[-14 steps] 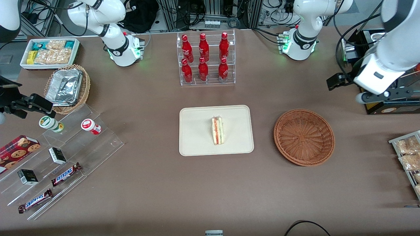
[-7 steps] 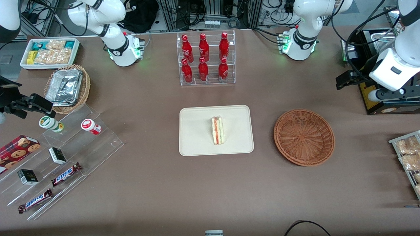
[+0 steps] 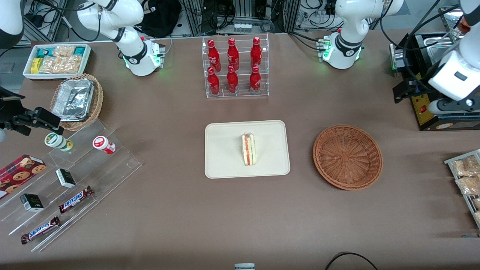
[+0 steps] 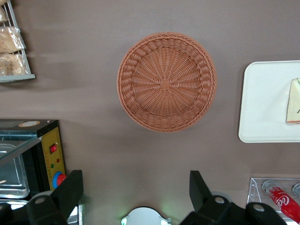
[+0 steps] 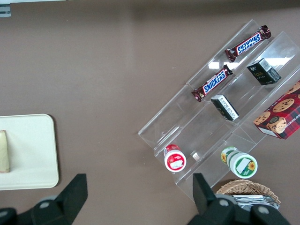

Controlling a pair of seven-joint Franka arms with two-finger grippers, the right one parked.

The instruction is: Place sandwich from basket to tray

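The sandwich (image 3: pixel 248 149) (image 4: pixel 294 101) (image 5: pixel 3 151), a pale wedge with orange-red and green filling, lies near the middle of the cream tray (image 3: pixel 225 150) (image 4: pixel 262 103) (image 5: pixel 33 154). Beside the tray, toward the working arm's end, sits the reddish-brown wicker basket (image 3: pixel 347 156) (image 4: pixel 166 80) with nothing in it. My gripper (image 3: pixel 407 88) (image 4: pixel 136 185) hangs open and empty high over the table, farther from the front camera than the basket and next to a black appliance.
A clear rack of red bottles (image 3: pixel 234 67) stands farther back than the tray. The black appliance (image 3: pixel 423 108) and a rack of snack packets (image 3: pixel 467 176) sit at the working arm's end. Clear steps with candy bars (image 3: pixel 71 180) and a foil-tray basket (image 3: pixel 77 99) are at the parked arm's end.
My gripper has drawn away from the basket toward the working arm's end of the table, staying open. The sandwich, tray and basket have not moved.
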